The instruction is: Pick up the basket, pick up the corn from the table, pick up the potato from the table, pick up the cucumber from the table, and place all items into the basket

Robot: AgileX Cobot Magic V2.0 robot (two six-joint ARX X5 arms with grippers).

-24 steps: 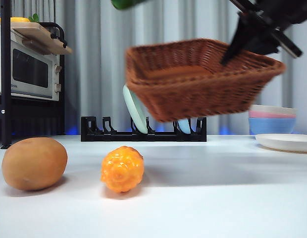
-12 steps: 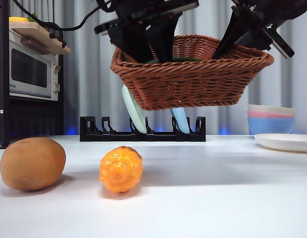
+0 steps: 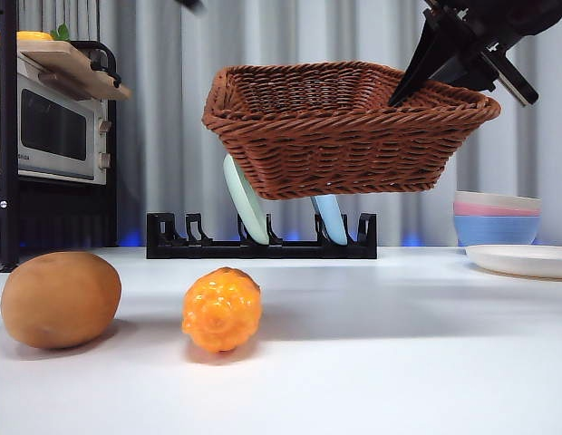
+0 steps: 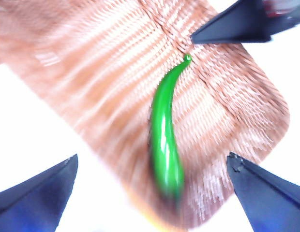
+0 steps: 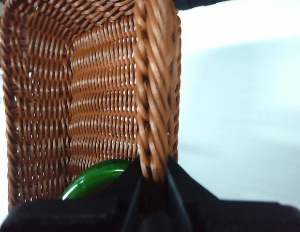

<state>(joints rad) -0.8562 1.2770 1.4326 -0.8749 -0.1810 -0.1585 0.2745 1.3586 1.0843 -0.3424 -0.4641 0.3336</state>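
The brown wicker basket [image 3: 340, 136] hangs in the air above the table's back. My right gripper [image 3: 437, 65] holds it by its right rim, and the right wrist view shows that gripper [image 5: 152, 176] shut on the woven edge [image 5: 157, 96]. Inside the basket lies the green cucumber [image 4: 165, 140], also showing as a glossy green end [image 5: 94, 179] close to the right jaws. High above the basket, my left gripper [image 4: 152, 157] is open and holds nothing. On the table at the left sit the tan potato [image 3: 60, 299] and, beside it, the knobbly orange corn [image 3: 222, 309].
A black dish rack [image 3: 261, 243] with plates stands behind and below the basket. At the left are a microwave [image 3: 53, 131] and shelf; at the right, stacked bowls [image 3: 499, 217] and a plate [image 3: 524, 259]. A black tip of the left arm [image 3: 190, 5] shows at the top edge.
The left arm brought the cucumber down into the basket, let it go and rose out of the front view. The basket tilted level and stayed lifted.
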